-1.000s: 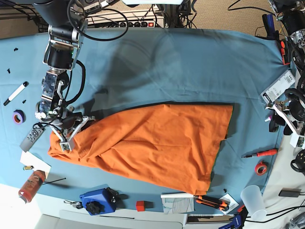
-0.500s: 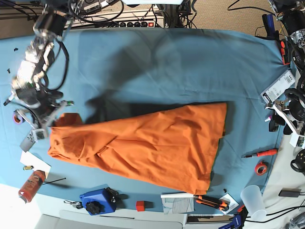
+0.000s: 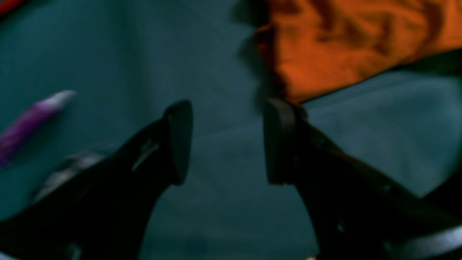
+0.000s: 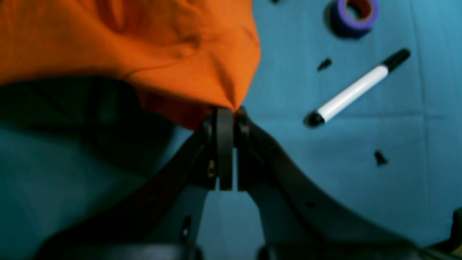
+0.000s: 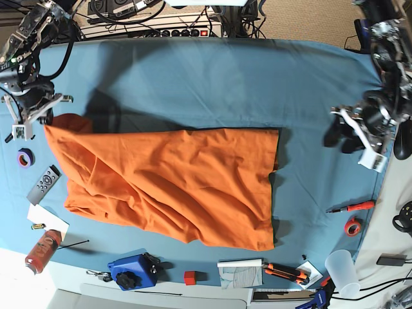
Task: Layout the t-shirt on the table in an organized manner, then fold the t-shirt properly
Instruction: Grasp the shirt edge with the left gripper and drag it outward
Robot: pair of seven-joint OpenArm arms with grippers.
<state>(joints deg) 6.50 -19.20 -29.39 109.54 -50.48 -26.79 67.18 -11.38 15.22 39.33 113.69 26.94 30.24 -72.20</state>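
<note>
T-shirt (image 5: 174,183) long axis left-right; right pincer (image 4: 228,112) clamps its corner; left pincer (image 3: 227,141) agape, empty

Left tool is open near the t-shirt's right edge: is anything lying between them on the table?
Nothing visible. Only bare table cloth lies between the open left tool and the t-shirt; the screwdriver lies nearer the front edge.

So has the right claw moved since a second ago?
Yes. In the base view the right claw, shut on a corner of the t-shirt, has gone up and left, from beside the grey remote to well above the purple tape roll.
</note>
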